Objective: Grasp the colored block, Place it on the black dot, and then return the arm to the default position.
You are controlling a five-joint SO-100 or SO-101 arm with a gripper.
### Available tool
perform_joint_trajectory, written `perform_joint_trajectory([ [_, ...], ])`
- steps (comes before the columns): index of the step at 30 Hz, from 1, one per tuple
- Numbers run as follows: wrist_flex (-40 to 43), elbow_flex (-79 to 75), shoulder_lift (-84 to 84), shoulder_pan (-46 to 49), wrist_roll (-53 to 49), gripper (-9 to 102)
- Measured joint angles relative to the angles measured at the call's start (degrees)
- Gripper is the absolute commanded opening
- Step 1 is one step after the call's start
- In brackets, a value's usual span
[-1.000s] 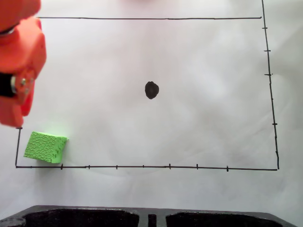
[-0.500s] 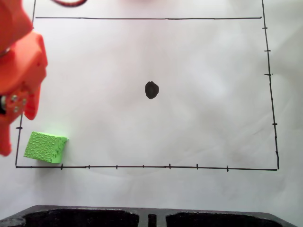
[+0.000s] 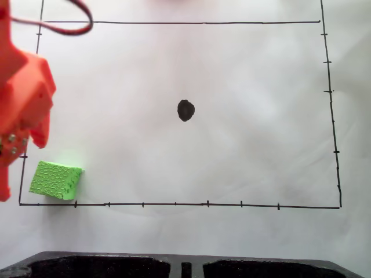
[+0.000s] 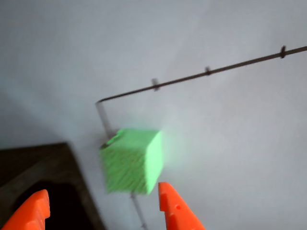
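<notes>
In the wrist view the claw (image 4: 103,211) hangs with its orange tips spread apart — the colored block (image 4: 132,160) sits just beyond, between them, untouched, at the drawn corner. The black dot (image 3: 185,110) lies well apart.

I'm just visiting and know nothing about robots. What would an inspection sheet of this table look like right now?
Surface: white paper with a hand-drawn black border carrying tick marks.
Job's things: green block sits in the border's lower left corner in the fixed view, not held; black dot near the middle, bare.
Clutter: nothing seen.
Gripper: orange gripper is open, its two fingertips apart just short of the block in the wrist view; orange arm at the fixed view's left edge.
Cables: a red cable loops at top left.
Surroundings: a dark tray-like edge along the bottom of the fixed view.
</notes>
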Motion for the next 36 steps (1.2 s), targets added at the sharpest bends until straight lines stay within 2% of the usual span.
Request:
perform_joint_trajectory([
  [23,1.1,-9.1,-14.1,-2.8,-0.4,32],
  [36,0.3,-10.0,-15.3,-1.7,-0.4,17],
])
